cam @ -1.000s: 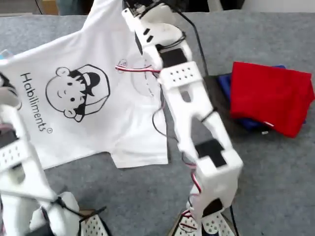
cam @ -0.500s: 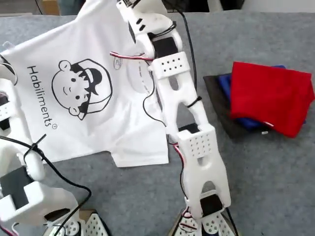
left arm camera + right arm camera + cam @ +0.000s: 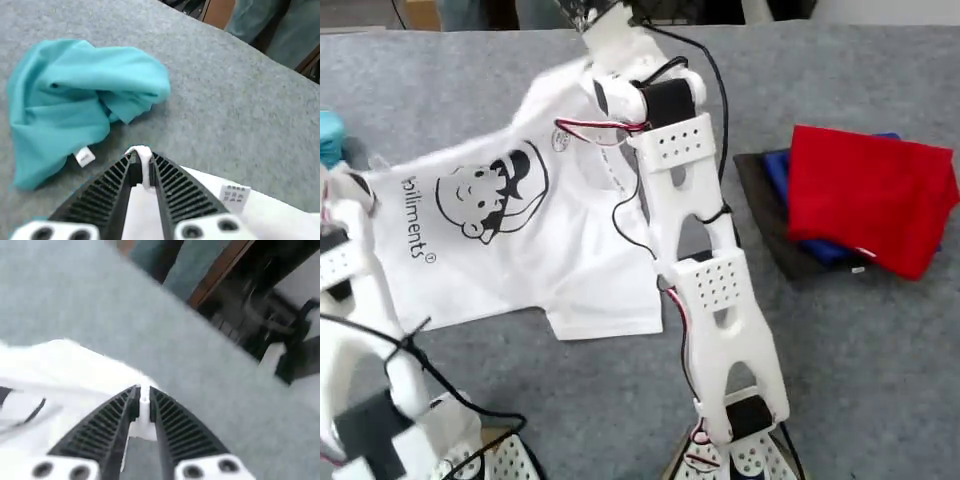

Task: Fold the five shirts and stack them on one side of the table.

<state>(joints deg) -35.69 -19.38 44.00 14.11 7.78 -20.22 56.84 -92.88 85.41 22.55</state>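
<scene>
The left fingers [image 3: 141, 161] are pinched nearly closed on a small fold of the white shirt [image 3: 520, 260], with the cloth showing between their tips, and the right fingers [image 3: 142, 395] grip another edge of the same shirt just as tightly. The shirt hangs between the two pairs of fingers, raised and bunched on the side they hold, while its hem and one sleeve lie flat on the table [image 3: 880, 360] on the side away from both. A crumpled teal shirt [image 3: 75, 95] lies just beyond the left fingers, close to the held edge. The folded stack [image 3: 870, 205], red on top, sits well away from the right fingers on their outer side. Each pair of fingers seems to hold only a thin bite of fabric, so a quick or uneven pull could tug the cloth free on one side and let the fold collapse. If the two arms travel at different speeds, the fold line is likely to come out skewed and the printed front to wrinkle. The left fingers could also snag or drag the teal shirt if they dip near it. A cable from the right arm trails over the shirt and might catch on it.
</scene>
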